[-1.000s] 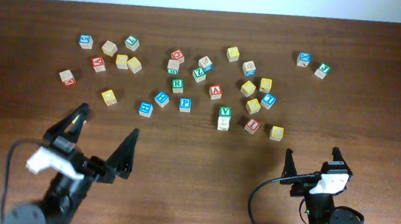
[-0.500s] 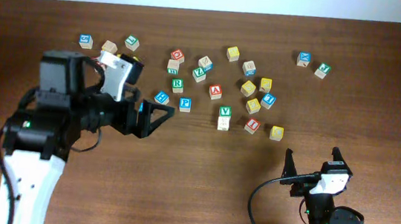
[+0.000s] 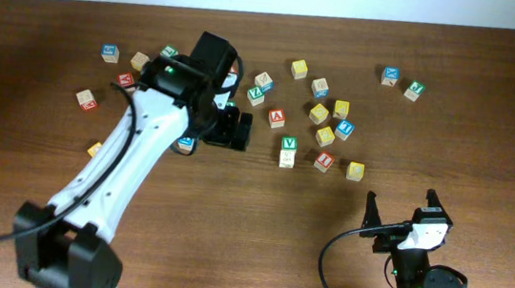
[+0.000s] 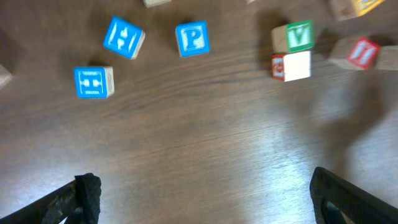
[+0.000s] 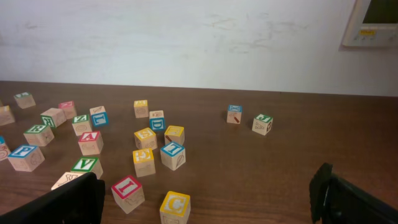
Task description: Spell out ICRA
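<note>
1. Dark wood table [image 3: 258,230] in front of a white wall [image 5: 186,37]. Many small letter cubes lie scattered over its far half.
2. Task status: not begun, as far as the views show. No cubes are lined up into a word, and none of the four letters touches another.
3. Red I cube [image 3: 324,161]: right of centre, near the yellow C cube [image 3: 355,171] but apart from it.
4. Red A cube [image 3: 277,118]: near centre, just to the right of the left arm [image 3: 131,160].
5. Green R cube [image 5: 38,134]: hidden under that arm in the overhead view. The right wrist view shows it at the far left, and its letter reads as R.
6. Remaining work, as a judgement: all four cubes need picking and setting in a row in the order I, C, R, A.
7. Left gripper [image 4: 202,193]: jaws spread to full width with nothing between them. It hovers over bare wood and touches no cube. The blue P cube [image 4: 192,38] and green V cube [image 4: 299,36] lie ahead of it.
8. Right gripper [image 3: 400,197]: jaws spread wide and empty, at the near edge, well apart from every cube.
</note>
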